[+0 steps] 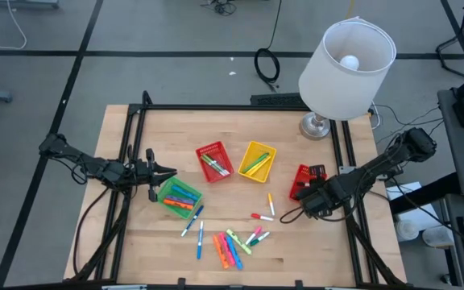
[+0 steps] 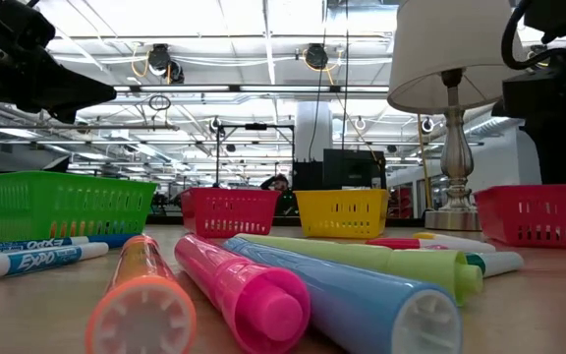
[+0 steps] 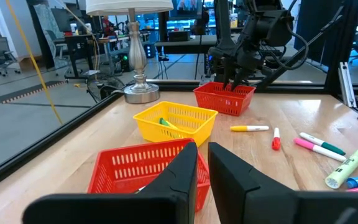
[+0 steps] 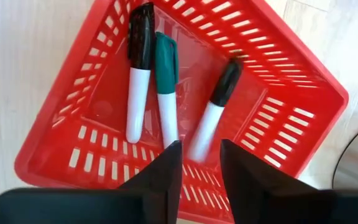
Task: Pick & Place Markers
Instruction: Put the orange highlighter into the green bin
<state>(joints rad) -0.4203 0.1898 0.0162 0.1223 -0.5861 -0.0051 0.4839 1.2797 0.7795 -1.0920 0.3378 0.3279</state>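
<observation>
My right gripper (image 4: 201, 163) hangs open above the red basket (image 4: 278, 74) at the table's right side, fingers pointing down. Three white-barrelled markers lie on that basket's floor: one black-capped (image 4: 138, 68), one green-capped (image 4: 165, 81), and another black-capped (image 4: 216, 106) whose white end lies below the gap between my fingers, apart from them. More markers (image 1: 232, 242) lie loose on the table near its front edge. My left gripper (image 3: 202, 158) waits level beside the green basket (image 1: 180, 196), with a narrow gap and nothing between its fingers.
A second red basket (image 1: 214, 161) and a yellow basket (image 1: 257, 160) stand mid-table, and both hold markers. A lamp with a white shade (image 1: 347, 60) stands at the far right corner, close behind the right arm. Black frame rails run along the table's left and right sides.
</observation>
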